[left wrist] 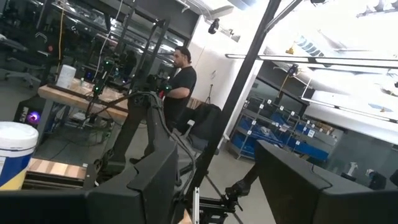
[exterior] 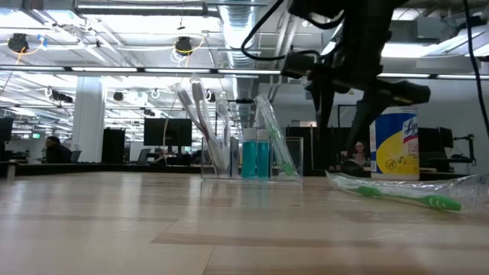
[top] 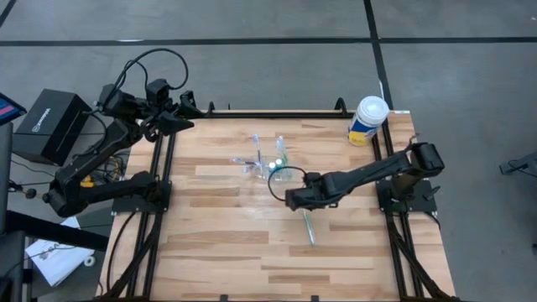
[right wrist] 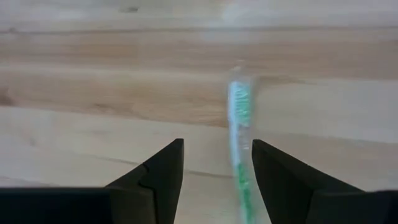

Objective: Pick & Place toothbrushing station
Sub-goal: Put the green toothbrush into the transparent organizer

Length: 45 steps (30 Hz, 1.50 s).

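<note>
Right gripper [right wrist: 216, 177] hovers mid-table, fingers spread, above a green toothbrush [right wrist: 239, 140] lying flat on bare wood — its long axis runs toward the near table edge [top: 277, 295]. Clear cup [top: 267, 159] stands nearby. Left gripper [top: 180, 113] waits, spread, at the far-left corner.

Two dark jointed arms — black cables looping — left arm yellow-marked.

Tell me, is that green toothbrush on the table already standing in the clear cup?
No. In the low view the green toothbrush lies flat on the table, apart from the clear cup.
</note>
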### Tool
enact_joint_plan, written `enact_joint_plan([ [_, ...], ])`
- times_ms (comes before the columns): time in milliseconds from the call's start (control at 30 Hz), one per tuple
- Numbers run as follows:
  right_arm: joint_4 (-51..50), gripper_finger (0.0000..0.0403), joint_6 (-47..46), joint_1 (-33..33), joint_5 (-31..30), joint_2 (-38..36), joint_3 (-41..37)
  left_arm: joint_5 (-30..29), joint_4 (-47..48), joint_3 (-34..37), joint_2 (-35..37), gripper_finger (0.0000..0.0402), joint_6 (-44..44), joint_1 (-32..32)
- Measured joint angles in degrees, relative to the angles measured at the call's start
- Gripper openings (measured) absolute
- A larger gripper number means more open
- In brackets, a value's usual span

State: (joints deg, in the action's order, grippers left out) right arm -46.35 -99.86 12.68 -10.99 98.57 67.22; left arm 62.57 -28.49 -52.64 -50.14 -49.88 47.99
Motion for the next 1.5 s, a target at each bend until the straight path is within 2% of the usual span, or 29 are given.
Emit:
enact_joint_plan([
  [433,5.09,0.0168,4.5,-2.43,3.68,5.73,0.02,0.89,0.0,0.0,-0.01,0.0208,-0.22,-0.02],
  [933,1.77,0.017,10.1,-5.04,5.82,5.26,0.02,0.93,0.02,0.0,-0.01,0.0208,-0.53,0.0],
  [1500,3.51,0.0163,10.31,-6.14,4.11,5.78,-1.63,1.94,0.02,0.0,-0.01,0.0208,-1.52,0.0],
])
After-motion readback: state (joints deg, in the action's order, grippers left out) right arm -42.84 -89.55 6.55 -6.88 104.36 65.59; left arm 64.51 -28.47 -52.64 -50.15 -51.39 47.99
